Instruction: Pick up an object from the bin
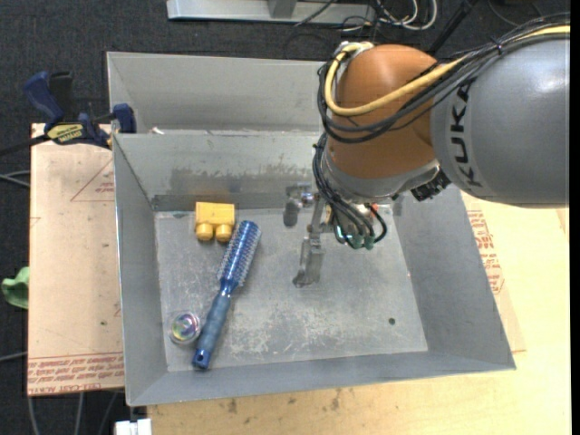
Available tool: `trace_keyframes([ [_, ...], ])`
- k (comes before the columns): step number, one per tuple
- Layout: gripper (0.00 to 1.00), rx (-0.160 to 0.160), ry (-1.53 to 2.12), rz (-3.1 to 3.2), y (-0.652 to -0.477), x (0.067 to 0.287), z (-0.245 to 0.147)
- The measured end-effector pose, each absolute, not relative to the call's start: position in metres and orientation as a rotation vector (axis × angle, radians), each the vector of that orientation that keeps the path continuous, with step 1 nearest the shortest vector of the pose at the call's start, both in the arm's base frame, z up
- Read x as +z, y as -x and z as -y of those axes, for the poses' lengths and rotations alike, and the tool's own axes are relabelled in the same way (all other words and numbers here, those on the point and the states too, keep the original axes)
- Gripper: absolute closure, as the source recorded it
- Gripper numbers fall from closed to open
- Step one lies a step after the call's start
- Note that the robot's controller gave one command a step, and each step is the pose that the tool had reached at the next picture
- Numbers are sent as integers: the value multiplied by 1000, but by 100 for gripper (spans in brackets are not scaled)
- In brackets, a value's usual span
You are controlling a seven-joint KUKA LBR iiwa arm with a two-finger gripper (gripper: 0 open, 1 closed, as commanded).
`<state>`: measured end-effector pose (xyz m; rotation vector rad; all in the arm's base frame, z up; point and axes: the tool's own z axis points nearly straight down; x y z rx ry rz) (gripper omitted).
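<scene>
My gripper (305, 275) hangs below the orange wrist cover over the bare floor in the middle of the bin, its tip close to the floor. It holds nothing that I can see. A blue hairbrush (227, 290) lies diagonally to its left, bristle head up and handle toward the front-left corner. A yellow block (214, 219) with two round studs rests behind the brush near the back wall. A small shiny round thing (185, 327) lies beside the brush handle at the front left.
The arm comes in from the right and covers the bin's back right part. Bare floor stretches to the right of and in front of the gripper, with sloping walls all round.
</scene>
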<state>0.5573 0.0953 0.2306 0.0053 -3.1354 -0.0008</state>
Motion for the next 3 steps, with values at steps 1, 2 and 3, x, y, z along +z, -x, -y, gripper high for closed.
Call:
trace_keyframes([
  [1, 0, -3, -325, 3120, -580, 142, -171],
  [2, 0, -2, -980, 2981, -571, 68, -155],
  [3, 100, -3, -980, 2984, -572, 69, -155],
])
